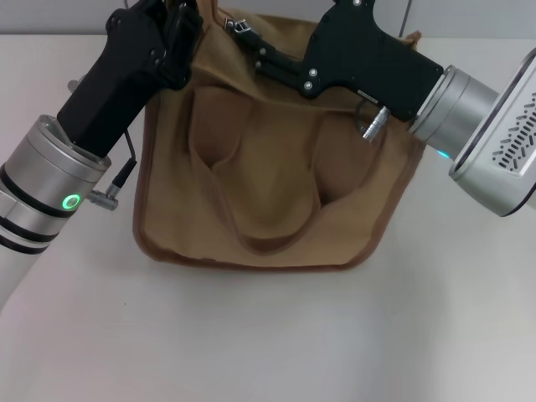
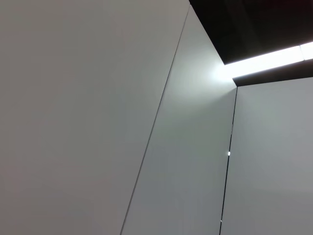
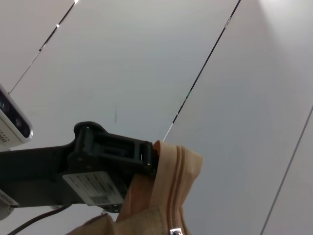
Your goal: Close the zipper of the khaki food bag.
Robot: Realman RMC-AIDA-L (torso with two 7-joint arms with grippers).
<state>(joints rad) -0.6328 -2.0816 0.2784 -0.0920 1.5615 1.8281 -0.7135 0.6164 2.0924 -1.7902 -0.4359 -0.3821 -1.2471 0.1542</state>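
Both arms are reaching over the khaki food bag (image 1: 268, 184) sitting mid-table. Left gripper (image 1: 180, 33) is clamping its floppy far-left end; right gripper (image 1: 243, 33) is at the zipper (image 3: 177, 171), fingers can't tell. Soft canvas, so brace it and take the pull (image 3: 174, 231).

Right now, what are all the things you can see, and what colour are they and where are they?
khaki food bag: one, khaki tan with darker brown edging, on the table in the middle, between the two arms.
handles: two loops, tan, lying against the bag's near side.
zipper: one, tan, running along the bag's top; a small silver pull shows in the right wrist view.
table: one, white, under the bag.
wall panels: pale grey, all the left wrist view shows.
left gripper: one, black, at the bag's far left top corner, shut on the end of the fabric.
right gripper: one, black, over the bag's top at the far edge.
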